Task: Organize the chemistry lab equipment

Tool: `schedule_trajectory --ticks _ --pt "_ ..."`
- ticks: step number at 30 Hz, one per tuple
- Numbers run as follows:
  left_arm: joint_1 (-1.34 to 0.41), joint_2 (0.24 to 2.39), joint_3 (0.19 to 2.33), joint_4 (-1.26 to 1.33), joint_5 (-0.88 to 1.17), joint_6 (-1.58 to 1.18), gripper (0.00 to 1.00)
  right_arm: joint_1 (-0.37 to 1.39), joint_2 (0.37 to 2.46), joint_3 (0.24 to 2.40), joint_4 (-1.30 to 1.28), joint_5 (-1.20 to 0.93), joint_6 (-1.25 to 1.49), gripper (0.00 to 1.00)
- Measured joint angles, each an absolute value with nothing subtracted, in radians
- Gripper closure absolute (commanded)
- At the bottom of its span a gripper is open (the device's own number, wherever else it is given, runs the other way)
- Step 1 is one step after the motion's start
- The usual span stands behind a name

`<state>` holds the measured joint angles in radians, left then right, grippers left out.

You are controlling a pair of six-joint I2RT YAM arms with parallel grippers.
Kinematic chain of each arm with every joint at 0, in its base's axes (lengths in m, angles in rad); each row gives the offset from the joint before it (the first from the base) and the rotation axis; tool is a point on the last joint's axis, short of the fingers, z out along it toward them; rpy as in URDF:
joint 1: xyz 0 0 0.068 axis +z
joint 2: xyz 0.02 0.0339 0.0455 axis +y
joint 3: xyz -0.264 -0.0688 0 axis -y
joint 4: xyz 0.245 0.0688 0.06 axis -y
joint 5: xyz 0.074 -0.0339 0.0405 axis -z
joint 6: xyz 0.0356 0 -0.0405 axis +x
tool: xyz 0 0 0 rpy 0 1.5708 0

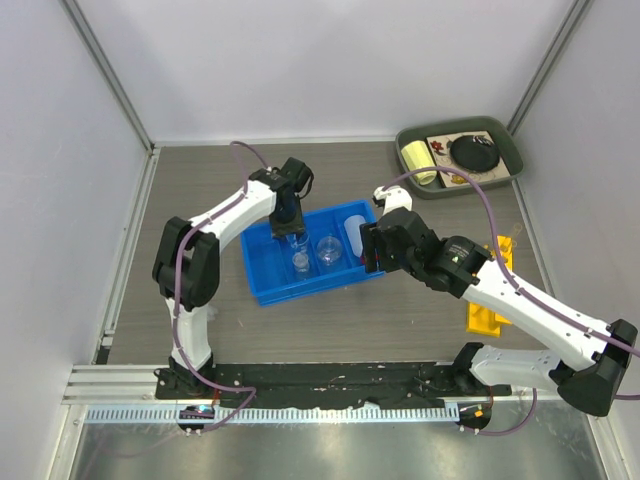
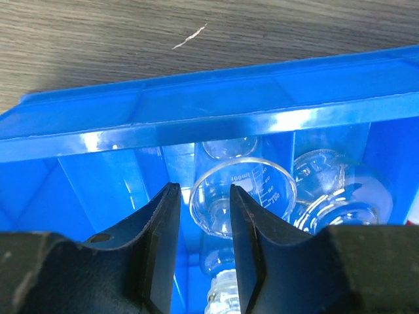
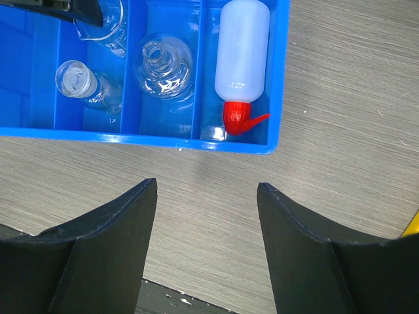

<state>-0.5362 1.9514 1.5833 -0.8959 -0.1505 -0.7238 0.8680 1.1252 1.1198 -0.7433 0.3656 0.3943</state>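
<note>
A blue divided bin (image 1: 262, 285) holds the glassware. My left gripper (image 1: 291, 232) is down inside it. In the left wrist view its jaws (image 2: 203, 190) stand a narrow gap apart, astride the near rim of a clear 100 ml beaker (image 2: 262, 186) without pinching it. A small glass flask (image 3: 75, 78) lies in the same compartment. A round flask (image 3: 163, 62) is in the middle one. The white squeeze bottle (image 3: 242, 52) with a red nozzle lies in the right one. My right gripper (image 3: 206, 186) is open and empty over bare table, just outside the bin's rim (image 3: 131, 136). I see no pipettes.
The yellow rack (image 1: 487, 315) lies at the right, partly under my right arm. A dark green tray (image 1: 510, 150) with a yellow roll and a black disc sits at the far right corner. White walls enclose the table on three sides.
</note>
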Motion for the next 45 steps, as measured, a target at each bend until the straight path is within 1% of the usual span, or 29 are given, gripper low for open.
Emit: schedule_trajectory --ticks 3,8,12,14,16,21,24,26,29,35,45 --pt "-0.537 1.951 1.63 -0.947 -0.159 -0.716 0.56 0.868 1.125 1.12 -0.744 0.367 0.394 0.32" --pt "-0.535 1.92 1.768 -1.055 -0.18 -0.694 0.55 0.868 1.126 1.12 -0.743 0.368 0.393 0.32" --pt "-0.514 1.816 1.819 -1.12 -0.186 -0.695 0.5 0.868 1.131 1.119 -0.737 0.368 0.391 0.32" --pt "-0.483 1.75 1.814 -1.148 -0.187 -0.699 0.5 0.868 1.134 1.118 -0.728 0.363 0.39 0.32" --pt "-0.416 1.657 1.766 -1.155 -0.184 -0.701 0.49 0.868 1.135 1.116 -0.72 0.356 0.39 0.32" --pt "-0.191 1.446 1.513 -1.171 -0.209 -0.718 0.46 0.868 1.138 1.114 -0.688 0.333 0.389 0.3" --pt "-0.118 1.383 1.355 -1.201 -0.219 -0.735 0.41 0.868 1.142 1.103 -0.656 0.315 0.39 0.29" --pt "-0.08 1.364 1.258 -1.209 -0.216 -0.755 0.39 0.868 1.142 1.088 -0.638 0.299 0.39 0.29" --pt "-0.038 1.333 1.16 -1.211 -0.209 -0.788 0.39 0.868 1.142 1.058 -0.612 0.267 0.391 0.29" --pt "0.009 1.256 1.029 -1.19 -0.208 -0.854 0.37 0.875 1.138 1.034 -0.594 0.212 0.393 0.29" --pt "0.062 1.338 0.893 -1.064 -0.216 -0.86 0.35 0.882 1.057 1.033 -0.592 0.176 0.39 0.28"
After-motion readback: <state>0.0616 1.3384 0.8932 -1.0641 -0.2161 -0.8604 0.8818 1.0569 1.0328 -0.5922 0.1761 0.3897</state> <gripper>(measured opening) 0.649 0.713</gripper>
